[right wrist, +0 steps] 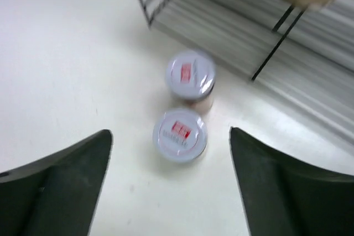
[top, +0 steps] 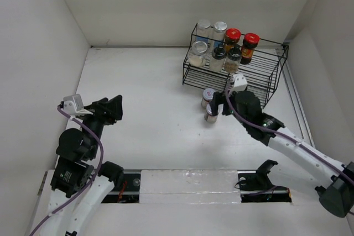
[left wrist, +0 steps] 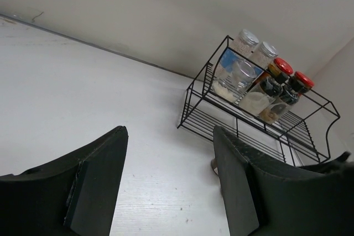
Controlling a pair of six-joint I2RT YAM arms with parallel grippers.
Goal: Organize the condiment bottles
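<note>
Nearest the lens, the left gripper [left wrist: 168, 134] is held partly parted and empty above the white table [top: 149, 92]; the right gripper [right wrist: 170, 132] is spread wide, nothing gripped. On the black wire rack [top: 260, 75], seven condiment bottles [top: 217, 56] are stood along the upper shelf. Two silver-lidded bottles [right wrist: 180, 135] are set on the table just before it, below the right gripper.

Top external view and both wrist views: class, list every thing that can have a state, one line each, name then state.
Wire rack, upright, seven jars on its top shelf.
Red-lidded jars, upright, capped, on the rack.
Pale jars, upright, capped, on the rack.
Silver-lidded jars, upright, capped, close together on the table.
Left gripper, open, empty.
Right gripper, open, empty, above the silver-lidded jars.
</note>
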